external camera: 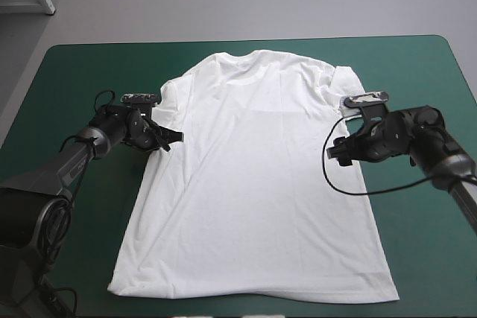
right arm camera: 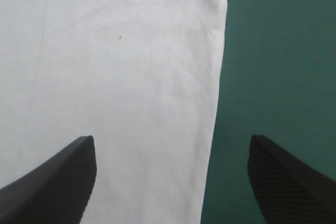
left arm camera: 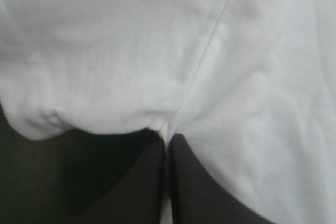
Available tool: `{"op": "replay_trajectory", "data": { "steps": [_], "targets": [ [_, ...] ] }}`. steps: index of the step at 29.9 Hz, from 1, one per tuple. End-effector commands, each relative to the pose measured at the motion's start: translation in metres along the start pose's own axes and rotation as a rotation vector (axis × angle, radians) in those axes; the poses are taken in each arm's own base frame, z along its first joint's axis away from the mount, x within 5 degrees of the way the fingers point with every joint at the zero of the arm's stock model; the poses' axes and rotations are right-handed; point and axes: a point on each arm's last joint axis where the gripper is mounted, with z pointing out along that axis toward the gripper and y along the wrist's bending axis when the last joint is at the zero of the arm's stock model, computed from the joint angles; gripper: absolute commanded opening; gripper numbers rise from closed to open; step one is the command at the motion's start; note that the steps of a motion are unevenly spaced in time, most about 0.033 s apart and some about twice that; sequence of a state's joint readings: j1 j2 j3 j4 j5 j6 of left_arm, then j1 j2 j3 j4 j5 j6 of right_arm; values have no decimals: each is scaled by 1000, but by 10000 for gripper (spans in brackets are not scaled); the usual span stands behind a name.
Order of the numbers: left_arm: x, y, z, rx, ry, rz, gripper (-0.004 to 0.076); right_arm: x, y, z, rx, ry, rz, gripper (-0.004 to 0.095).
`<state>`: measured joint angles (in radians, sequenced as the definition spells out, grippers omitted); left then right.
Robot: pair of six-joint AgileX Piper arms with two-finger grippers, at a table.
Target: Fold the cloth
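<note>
The white T-shirt point(external camera: 253, 184) lies spread flat on the teal-green cover point(external camera: 74, 72), collar toward the far edge and hem toward the near edge. My left gripper point(external camera: 170, 139) sits at the shirt's left armpit, low over the table. In the left wrist view its black fingers meet in a point, and the left gripper point(left arm camera: 167, 139) is shut on the T-shirt point(left arm camera: 157, 51) where a seam runs in. My right gripper point(external camera: 341, 153) hovers at the right side edge below the sleeve. It stands open point(right arm camera: 172, 139), and the T-shirt's point(right arm camera: 105, 77) edge runs between its fingers.
Teal-green cover point(right arm camera: 278, 51) shows beside the shirt's right edge and in a wide band point(external camera: 417, 258) on both sides. The shirt's hem lies close to the table's near edge. The left sleeve point(external camera: 173, 98) is bunched next to the left gripper.
</note>
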<state>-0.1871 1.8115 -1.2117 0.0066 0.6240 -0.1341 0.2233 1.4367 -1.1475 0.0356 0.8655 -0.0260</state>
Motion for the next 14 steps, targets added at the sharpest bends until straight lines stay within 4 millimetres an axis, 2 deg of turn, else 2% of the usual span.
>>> {"op": "replay_trajectory", "data": {
  "steps": [1, 4, 7, 14],
  "targets": [
    [9, 0, 1, -3, 69, 23, -5, -32, -2, 0, 12, -92, -19, 718],
    [7, 0, -6, -1, 48, 23, -5, -48, -12, 17, 23, -76, 0, 713],
    [3, -1, -22, 9, -5, 18, -5, -61, -24, 33, 32, -53, 21, 713],
    [-4, -2, -50, 22, -109, 14, -6, -74, -28, 74, 10, -4, 38, 713]
  ]
}}
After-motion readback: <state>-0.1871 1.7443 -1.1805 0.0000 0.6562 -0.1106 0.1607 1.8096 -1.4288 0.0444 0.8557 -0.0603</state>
